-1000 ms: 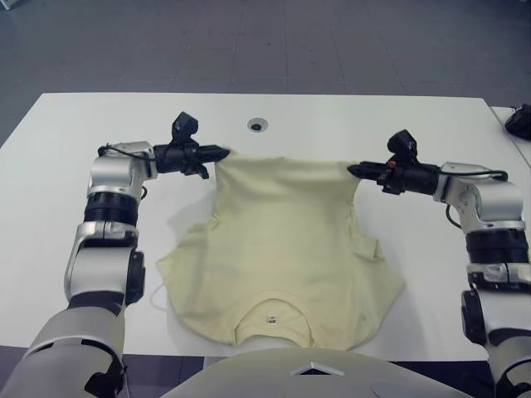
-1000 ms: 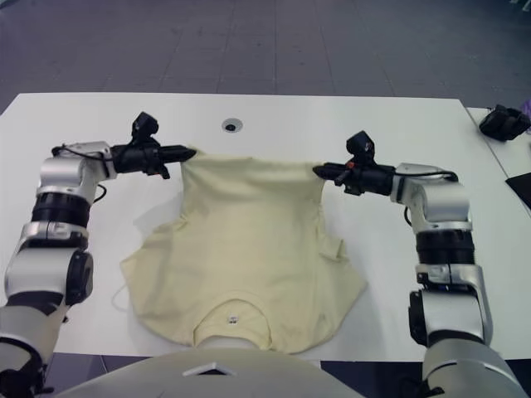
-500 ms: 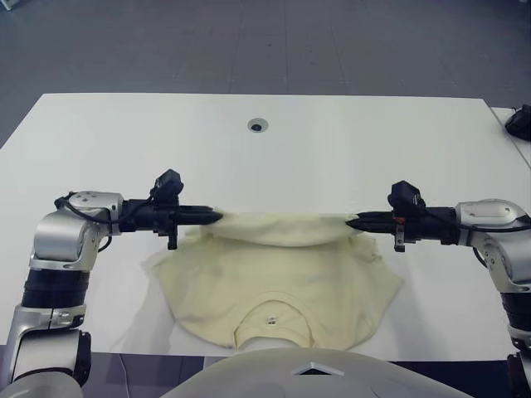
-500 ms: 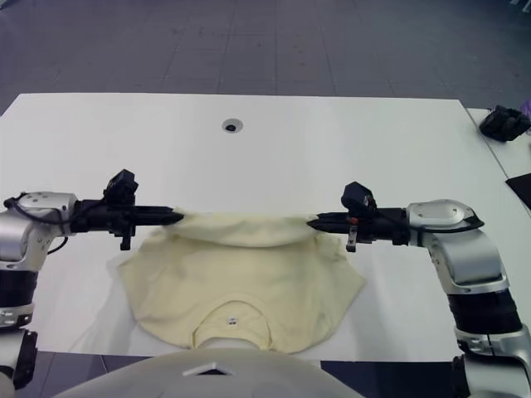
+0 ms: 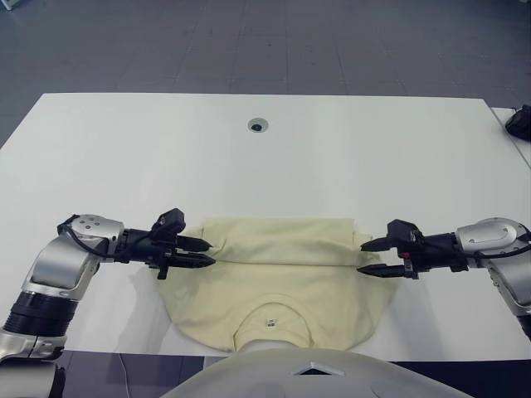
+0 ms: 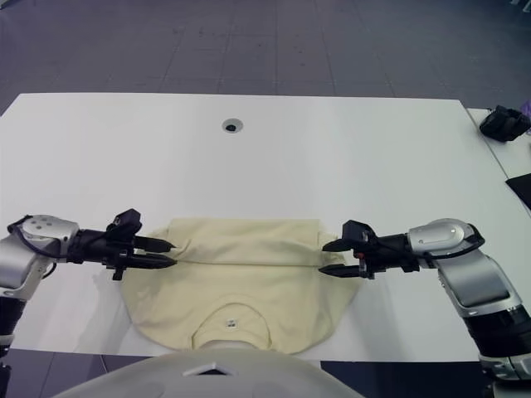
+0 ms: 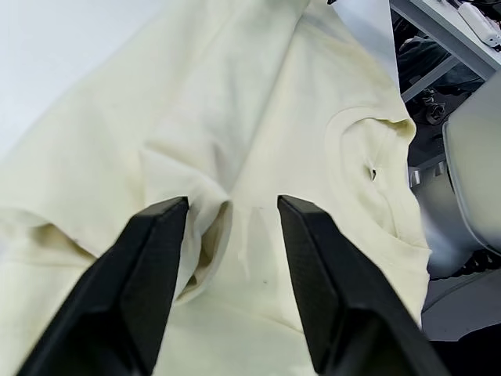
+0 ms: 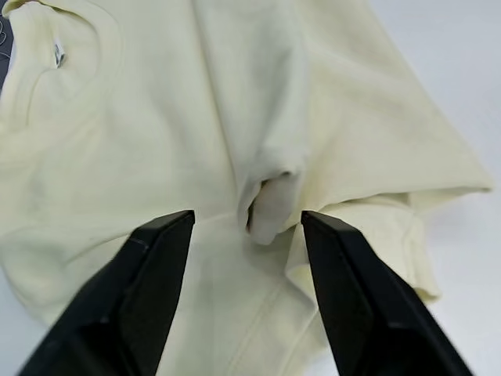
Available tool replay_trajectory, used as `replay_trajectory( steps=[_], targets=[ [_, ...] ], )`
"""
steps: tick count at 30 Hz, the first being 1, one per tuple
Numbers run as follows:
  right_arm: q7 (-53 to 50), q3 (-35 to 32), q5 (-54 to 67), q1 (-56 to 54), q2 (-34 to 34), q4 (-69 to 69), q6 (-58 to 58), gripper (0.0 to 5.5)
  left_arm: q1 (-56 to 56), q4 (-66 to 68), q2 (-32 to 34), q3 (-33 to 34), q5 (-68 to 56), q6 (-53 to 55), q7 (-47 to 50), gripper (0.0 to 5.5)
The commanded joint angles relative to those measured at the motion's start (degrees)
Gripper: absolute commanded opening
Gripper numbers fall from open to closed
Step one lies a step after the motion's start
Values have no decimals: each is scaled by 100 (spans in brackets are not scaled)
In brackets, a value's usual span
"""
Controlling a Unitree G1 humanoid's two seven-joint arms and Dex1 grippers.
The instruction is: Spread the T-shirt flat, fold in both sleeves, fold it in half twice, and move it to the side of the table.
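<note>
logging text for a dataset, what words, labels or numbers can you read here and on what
No text here can be read.
The neck tag inside the collar of the T-shirt: too small to read.

Light falls soft and even from above, so my table [image 5: 373,149] reads bright white, close to glare across its far half. The floor [image 5: 249,41] beyond is dim grey. The shirt [image 5: 282,282] shows only gentle shading along its folds, darkest inside the small pockets of cloth. Close up, my black left fingers [image 7: 149,274] and right fingers [image 8: 153,290] carry a dull sheen, and the table beside them washes out to plain white.
</note>
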Motion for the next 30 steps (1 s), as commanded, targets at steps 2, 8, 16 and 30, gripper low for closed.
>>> replay_trajectory(
  steps=[2,8,16,30],
  targets=[
    [-148,-436,200,-108,-117,47,74,347,-82,-134,334,549,-482,174,-152,297],
    [-998,-537,28,-907,343,386,-4,441,-977,415,-211,214,186,-128,985,395],
    [-1331,408,-648,-1355,918,684,-509,540,-1361,1020,-906,-844,1170,-920,1514,515],
    [-1234,874,-1208,-1473,972,964,-1152,540,-1693,1646,-1022,-1355,1844,-1609,1290,537]
  ],
)
